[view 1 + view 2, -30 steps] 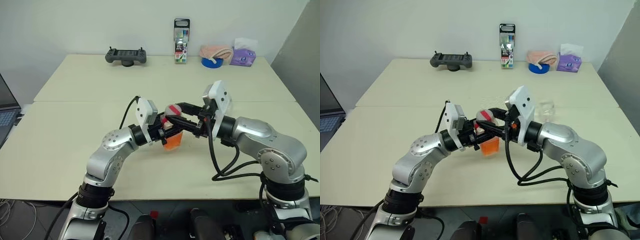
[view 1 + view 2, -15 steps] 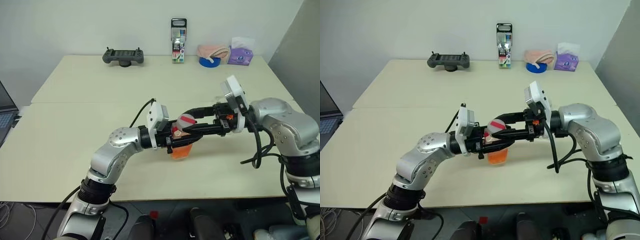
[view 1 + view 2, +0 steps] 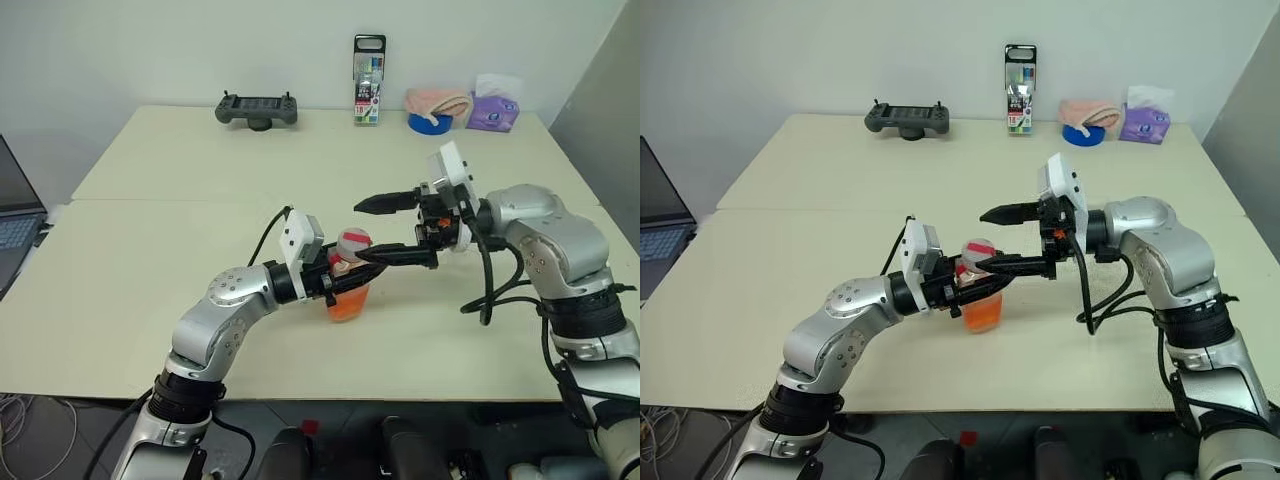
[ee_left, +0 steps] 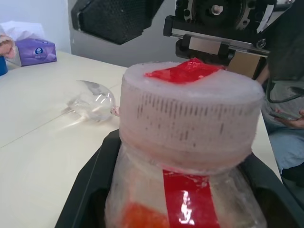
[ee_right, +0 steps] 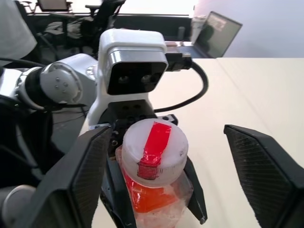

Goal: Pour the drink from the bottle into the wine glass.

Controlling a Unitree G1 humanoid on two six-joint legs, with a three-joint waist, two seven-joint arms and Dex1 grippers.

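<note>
Left gripper [image 3: 328, 280] clamped on the bottle [image 3: 349, 287], upright just over the table [image 3: 150, 250]; cap [image 5: 155, 146] still on. Right gripper [image 3: 385, 230] spread wide beside the cap, gripping nothing; drink [image 3: 982, 312] unpoured, wine glass [image 4: 92, 100] lying tipped on the table.

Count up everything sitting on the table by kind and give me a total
Bottle: 1
Wine glass, lying on its side: 1
Handheld controller: 1
Tall black-topped pack: 1
Blue tape roll: 1
Pink cloth: 1
Purple tissue box: 1
Laptop at the table's left edge: 1
Total: 8
</note>
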